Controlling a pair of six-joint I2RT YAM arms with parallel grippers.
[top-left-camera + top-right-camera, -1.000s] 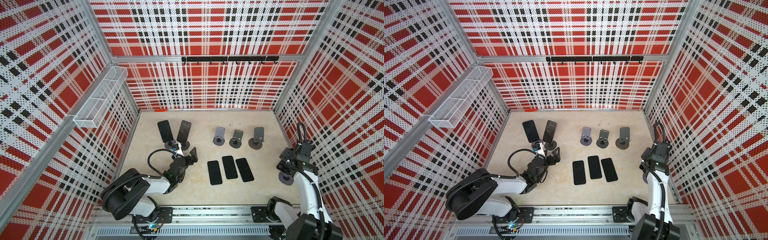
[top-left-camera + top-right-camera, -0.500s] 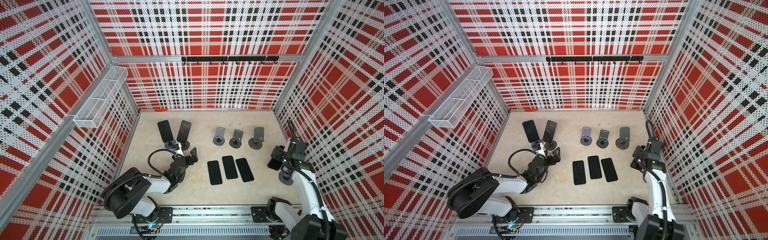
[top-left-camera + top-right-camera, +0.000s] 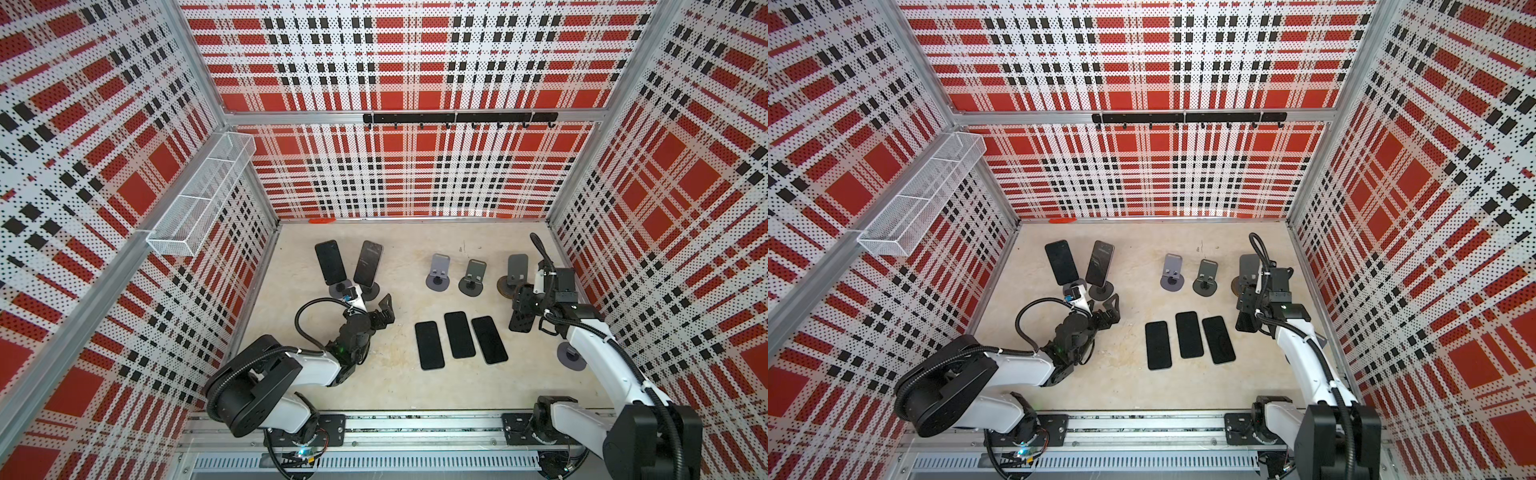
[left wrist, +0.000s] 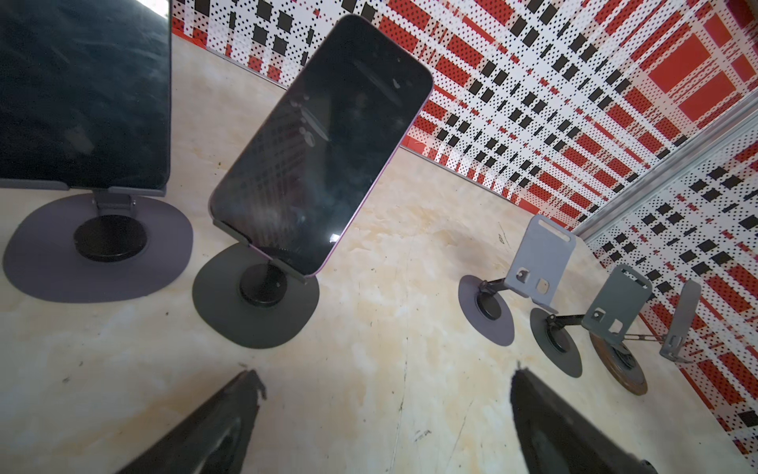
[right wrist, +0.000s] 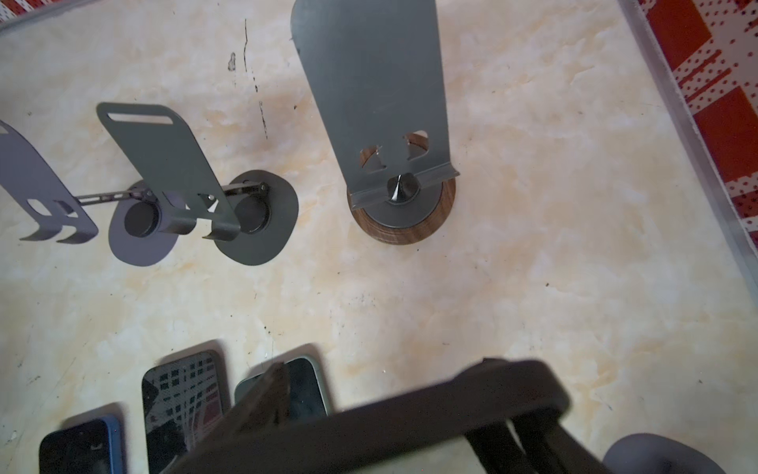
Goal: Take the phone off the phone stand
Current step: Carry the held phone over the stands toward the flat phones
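My right gripper (image 3: 524, 308) is shut on a black phone (image 3: 521, 321), which hangs edge-down above the floor, right of three flat phones. In the right wrist view that phone (image 5: 410, 414) is a dark slab across the jaws. An empty round phone stand base (image 3: 571, 357) sits by the right wall, partly behind the arm. My left gripper (image 4: 385, 371) is open and holds nothing. It stands low in front of two more phones (image 3: 330, 262) (image 3: 368, 263) that rest on stands (image 3: 340, 287) at the back left.
Three empty stands (image 3: 438, 274) (image 3: 471, 278) (image 3: 515, 274) line the back right. Three phones (image 3: 429, 345) (image 3: 459, 334) (image 3: 489, 339) lie flat mid-floor. A wire basket (image 3: 199, 199) hangs on the left wall and a hook rail (image 3: 459, 117) on the back wall.
My right gripper has carried the black phone leftward, away from the stand by the right wall. The left arm has not moved.
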